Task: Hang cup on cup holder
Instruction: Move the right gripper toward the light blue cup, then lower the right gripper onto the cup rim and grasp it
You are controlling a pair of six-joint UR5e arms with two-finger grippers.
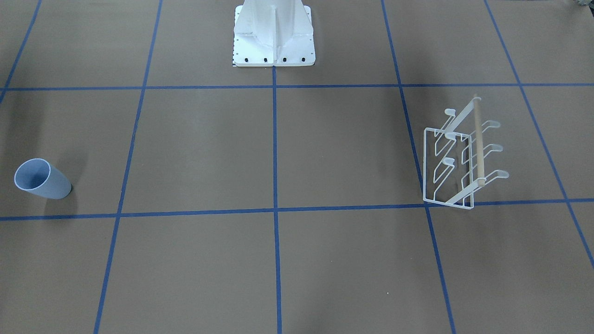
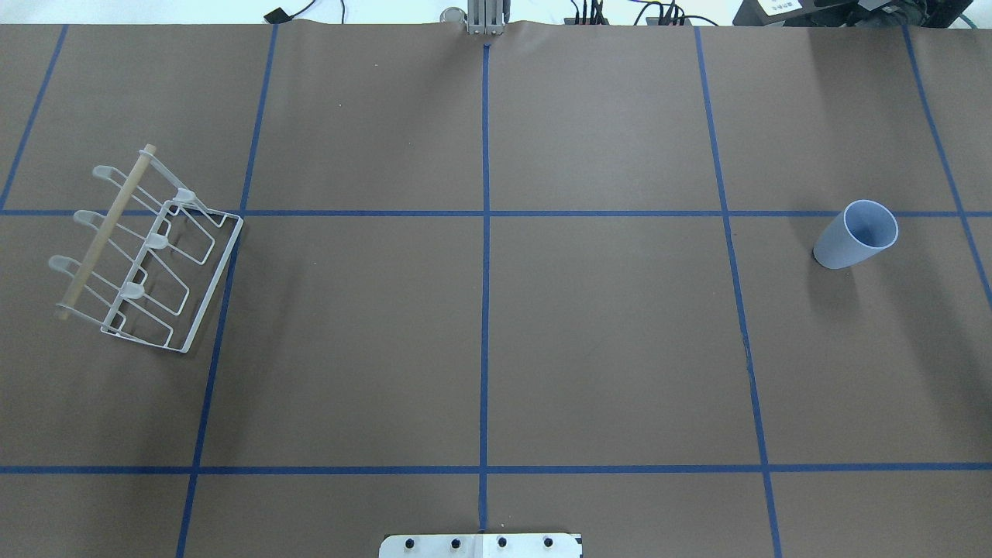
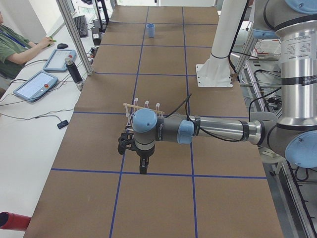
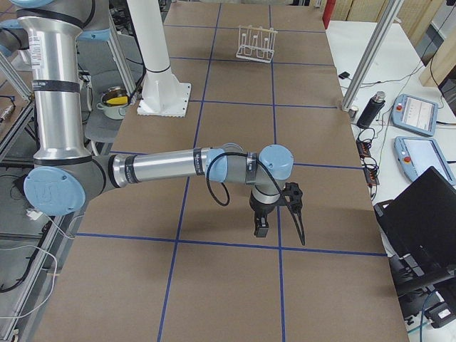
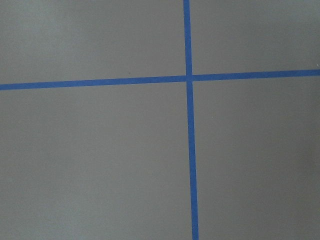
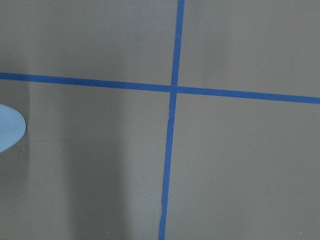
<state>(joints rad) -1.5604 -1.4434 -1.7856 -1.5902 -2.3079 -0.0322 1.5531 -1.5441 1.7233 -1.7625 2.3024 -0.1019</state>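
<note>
Left gripper (image 3: 143,169) up close in the left side view, hanging off the near arm and pointing straight down at the brown table (image 2: 604,349), nothing beneath its tips but paper. Apart or together? Cannot tell from this angle. The left wrist camera shows only a crossing of blue tape (image 5: 189,77) on bare brown.

Over to the right side view: the right gripper (image 4: 261,229) also points down over the paper, low on a long outstretched arm. Whether its fingers are spread or closed cannot be told either. Its wrist camera shows another tape crossing, with a pale blue sliver at the 9 o'clock edge, too little of it to name.

Now the overhead view. The cup (image 2: 852,236) stands upright out at 3 o'clock, mouth up, its rim overlapping a tape line. Nothing touches it. Right across the table at 9 o'clock sits the cup holder (image 2: 155,242), white wire, prongs turned up and all bare, with its wooden dowel (image 2: 105,232) running along its 9 o'clock side. Cup and holder are well apart, the whole middle grid between them. The robot's white base plate (image 2: 480,546) sits at 6 o'clock.
</note>
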